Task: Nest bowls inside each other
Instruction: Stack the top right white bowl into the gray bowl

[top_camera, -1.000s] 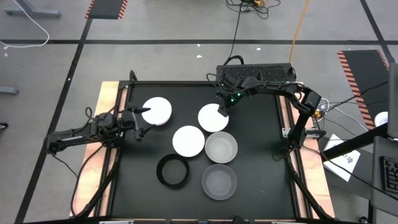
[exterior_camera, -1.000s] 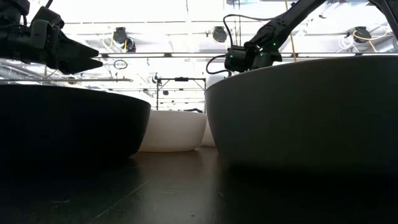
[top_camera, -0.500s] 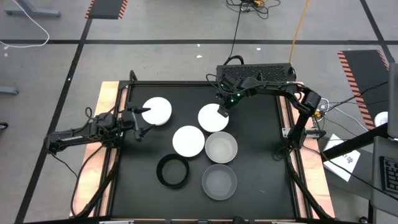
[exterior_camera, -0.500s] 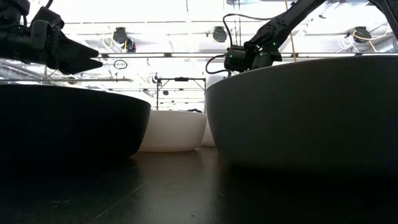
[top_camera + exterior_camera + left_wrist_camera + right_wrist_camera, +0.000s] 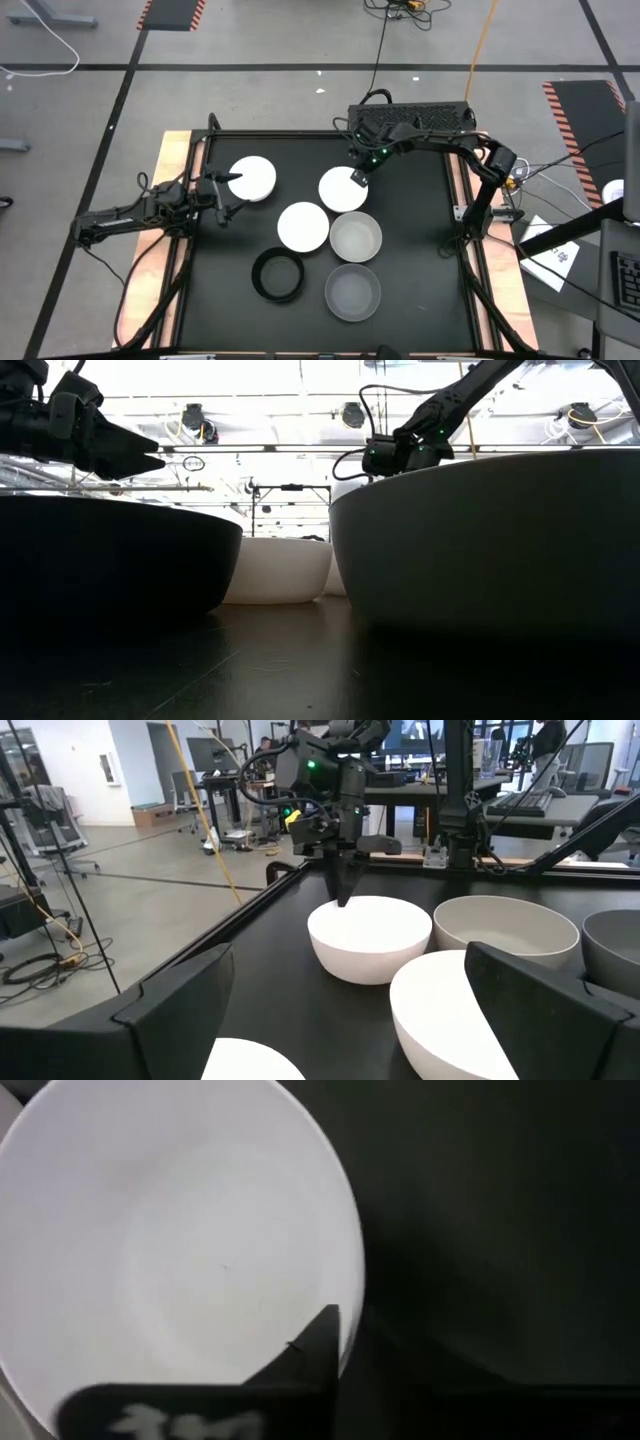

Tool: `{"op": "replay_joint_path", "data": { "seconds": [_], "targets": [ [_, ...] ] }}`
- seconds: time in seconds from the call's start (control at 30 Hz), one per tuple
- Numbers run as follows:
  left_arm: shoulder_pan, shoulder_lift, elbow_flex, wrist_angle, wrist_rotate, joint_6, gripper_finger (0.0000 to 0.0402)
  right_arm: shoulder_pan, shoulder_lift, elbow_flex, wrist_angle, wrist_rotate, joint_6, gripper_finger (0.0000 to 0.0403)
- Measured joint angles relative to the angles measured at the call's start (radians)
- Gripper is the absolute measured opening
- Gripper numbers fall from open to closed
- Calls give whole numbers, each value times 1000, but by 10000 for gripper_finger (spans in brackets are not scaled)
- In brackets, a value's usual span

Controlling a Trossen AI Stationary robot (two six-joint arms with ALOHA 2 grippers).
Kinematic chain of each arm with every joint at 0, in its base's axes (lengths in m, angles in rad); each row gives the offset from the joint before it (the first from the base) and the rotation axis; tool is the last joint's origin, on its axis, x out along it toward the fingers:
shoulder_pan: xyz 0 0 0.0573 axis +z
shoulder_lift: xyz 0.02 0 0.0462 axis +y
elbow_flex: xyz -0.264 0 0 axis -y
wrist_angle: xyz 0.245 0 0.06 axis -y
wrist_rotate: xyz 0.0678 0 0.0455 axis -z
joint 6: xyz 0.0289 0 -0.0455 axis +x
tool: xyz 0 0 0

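Six bowls stand on their bases on the black table. Three are white: one at the left [image 5: 252,178], one in the middle [image 5: 302,226], one farther back [image 5: 343,188]. Two grey bowls [image 5: 356,238] [image 5: 352,291] and a black bowl [image 5: 278,274] stand nearer. My right gripper [image 5: 358,178] is shut on the far white bowl [image 5: 370,935]. My left gripper [image 5: 238,195] stands open and level at the left white bowl's near left side, holding nothing. My right gripper holds the far white bowl by its rim [image 5: 352,1315], on the bowl's far right side. One finger [image 5: 318,1342] is inside the bowl; the other, outside, shows only darkly against the table. The fingers slant down from above and behind. The bowl stands upright on the table.
One grey bowl and the middle white bowl crowd close to the held bowl's near side. A black box with cables [image 5: 410,115] sits at the table's far edge behind my right arm. Bare table lies at the right and near left.
My right gripper has stayed in place and shut its fingers on the far white bowl's rim. The bowl has not moved.
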Motion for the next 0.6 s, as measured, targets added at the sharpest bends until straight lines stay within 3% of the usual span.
{"op": "replay_joint_path", "data": {
  "seconds": [0.1, 0.6],
  "targets": [
    [0, 0, 0, 0, 0, 0, 399, -7, 0, 0, -7, 1, -3, 6],
    [0, 0, 0, 2, 0, -3, 399, -12, 0, 0, 6, 0, -3, 1]
  ]
}}
